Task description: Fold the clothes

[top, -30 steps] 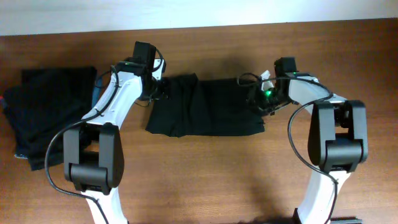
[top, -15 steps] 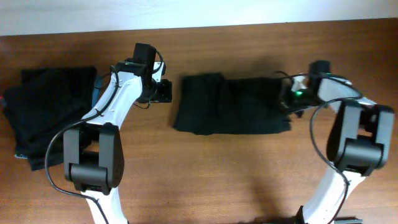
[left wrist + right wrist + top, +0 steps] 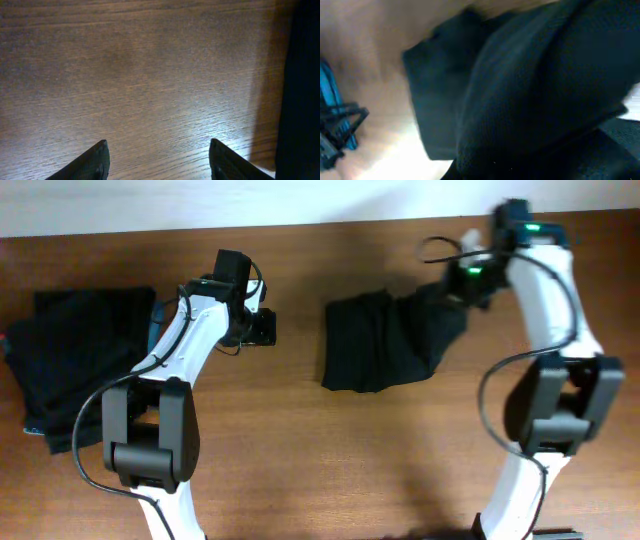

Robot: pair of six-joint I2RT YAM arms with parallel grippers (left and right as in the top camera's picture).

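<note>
Right gripper (image 3: 466, 278), clamped on one end of the black garment (image 3: 380, 350), has lifted and dragged it farther from the stack (image 3: 80, 360), likely starting a fold.

Brown wood-grain bench (image 3: 300, 470), stack of clothes (image 3: 75, 365) lying dark at its left end, teal edge peeking out, one black garment (image 3: 375, 355) rumpled near the middle, right corner raised off the wood
</note>
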